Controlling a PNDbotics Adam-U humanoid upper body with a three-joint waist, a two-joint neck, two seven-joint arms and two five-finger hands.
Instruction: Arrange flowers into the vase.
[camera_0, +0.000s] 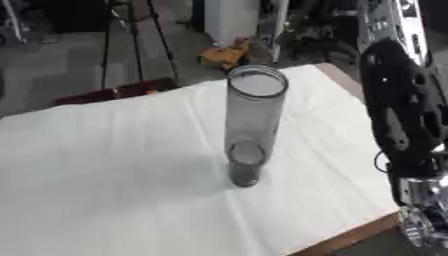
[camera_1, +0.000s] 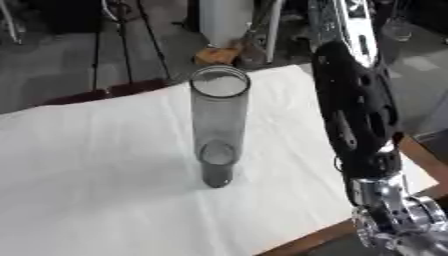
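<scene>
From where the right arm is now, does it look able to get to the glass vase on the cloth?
Probably yes. The vase stands upright and alone on the white cloth, with nothing between it and the right arm beside it. The arm's hand is out of view, so how it would arrive is unclear.

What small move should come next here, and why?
Probably bring the right arm back over the table with a flower. The vase stands upright and empty on the white cloth, no flower shows anywhere, and only the arm shows along the right side, not a robot hand.
</scene>
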